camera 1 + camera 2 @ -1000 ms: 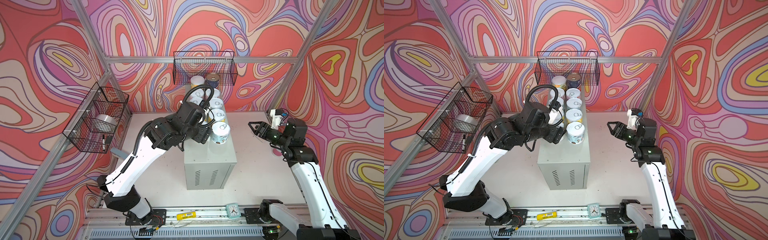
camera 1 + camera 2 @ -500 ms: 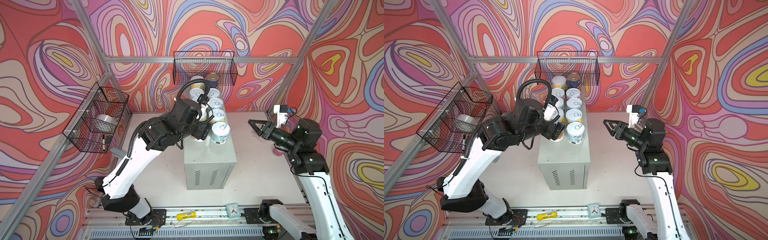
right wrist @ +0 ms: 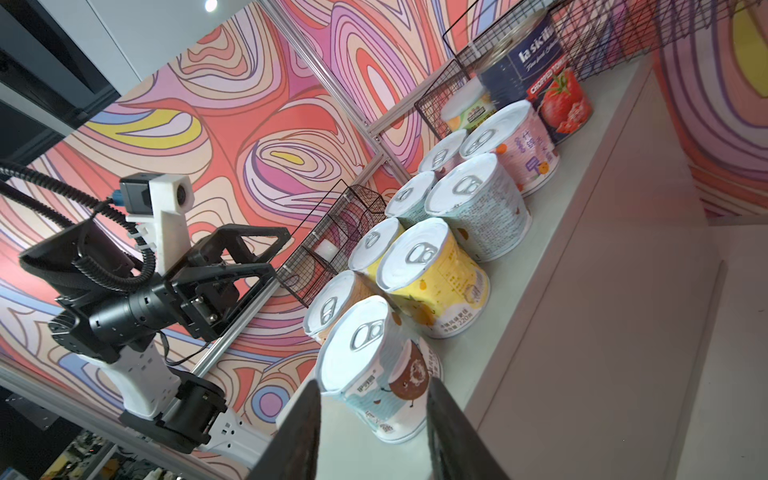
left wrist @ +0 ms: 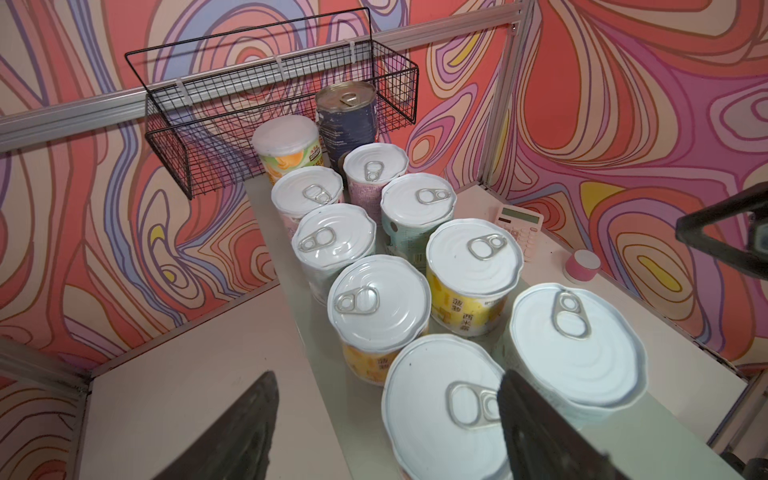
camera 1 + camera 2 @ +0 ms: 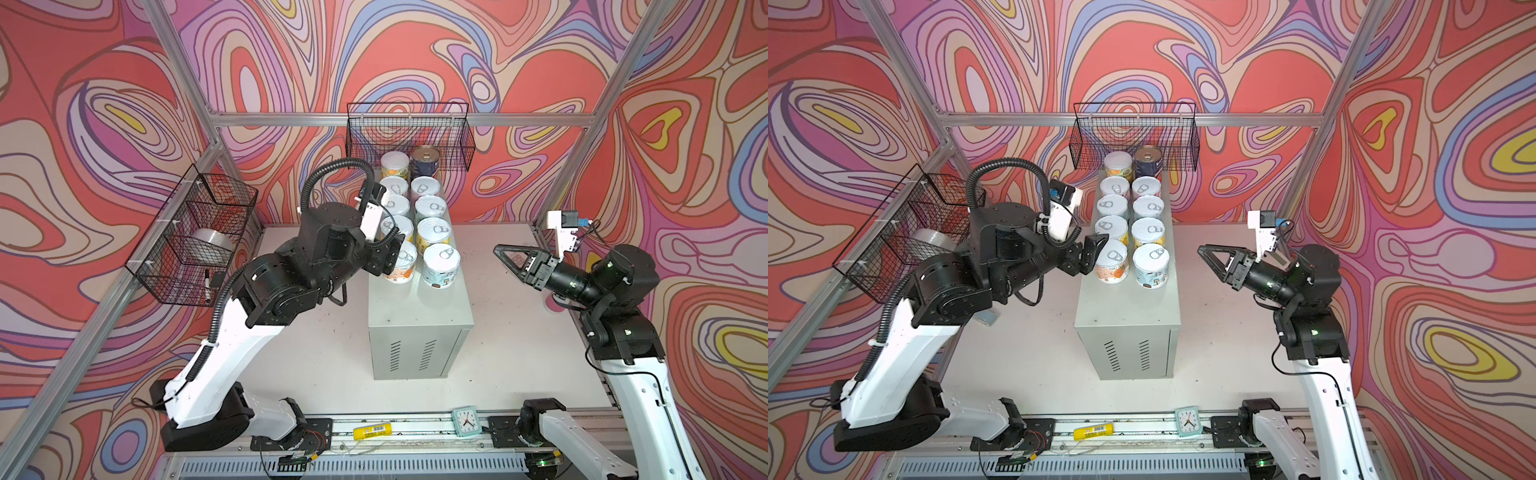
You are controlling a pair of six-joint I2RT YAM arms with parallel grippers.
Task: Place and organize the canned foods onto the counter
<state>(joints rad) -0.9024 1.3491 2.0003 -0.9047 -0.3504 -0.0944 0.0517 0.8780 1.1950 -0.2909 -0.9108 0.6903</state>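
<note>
Ten cans stand upright in two rows of five on the far part of the counter. Left gripper: jaws wide, gripping nothing, at the left side of the nearest left-row can. One finger overlaps that lid; the other hangs past the counter's left edge. Right gripper: well right of the counter, jaws set narrow, empty, pointing toward the cans.
</note>
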